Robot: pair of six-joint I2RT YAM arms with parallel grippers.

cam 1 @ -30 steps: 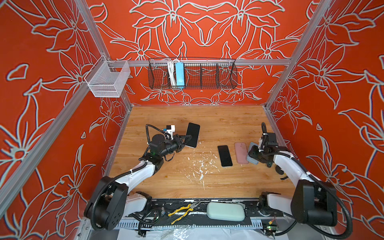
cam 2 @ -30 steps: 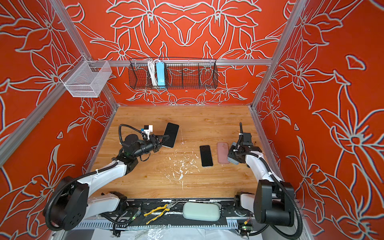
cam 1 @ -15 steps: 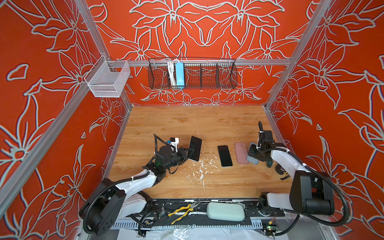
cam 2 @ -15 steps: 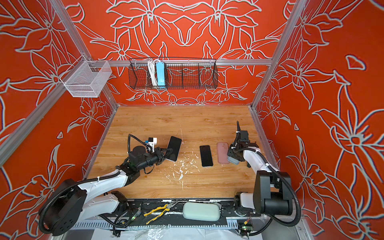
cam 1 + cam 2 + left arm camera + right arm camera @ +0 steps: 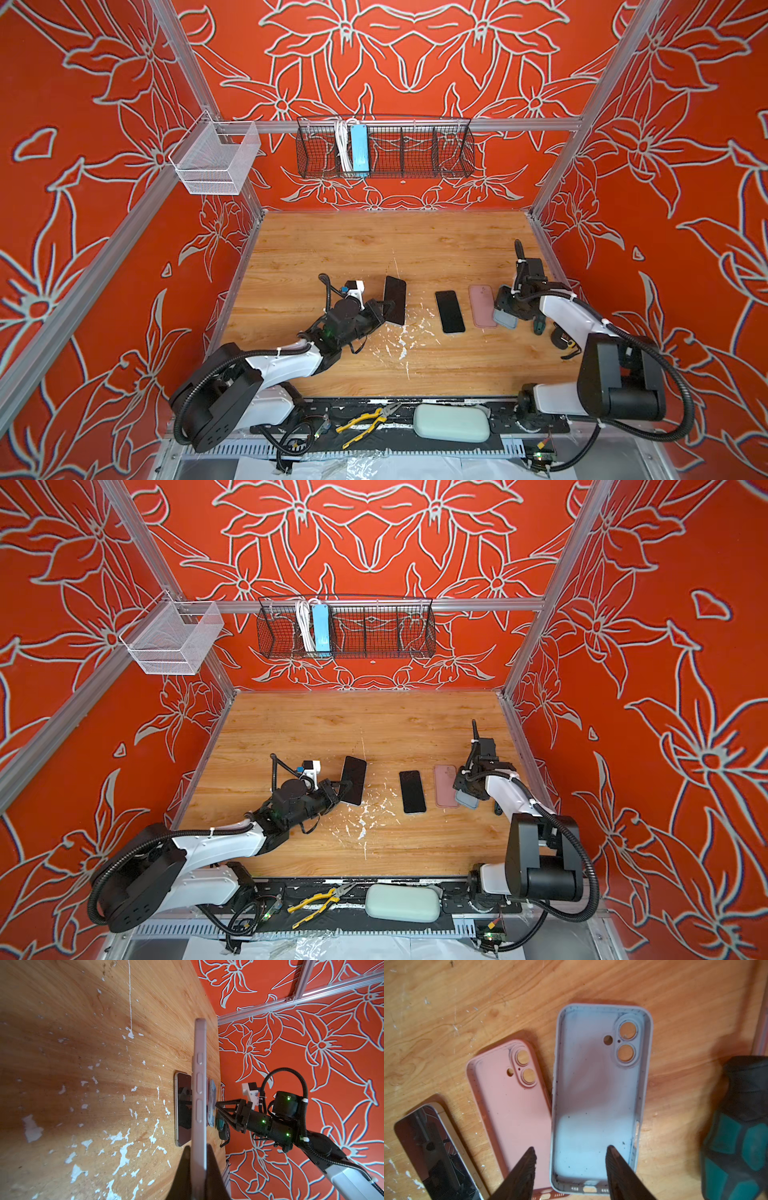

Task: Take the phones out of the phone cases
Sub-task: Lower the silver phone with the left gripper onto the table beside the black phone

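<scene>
The left gripper has its jaws clamped on one end of the cased phone, which is held roughly flat left of centre over the tabletop. Contact with the surface cannot be determined. The right gripper has its jaws apart with nothing between them, over the end of an empty blue case near the right edge. Just beside that lie an empty pink case, then a bare phone, screen up. A screwdriver handle lies closer to the right edge.

White-flecked wooden desk: black glass phone, empty pink case, empty pale-blue case in row; teal-black tool handle beside.
</scene>
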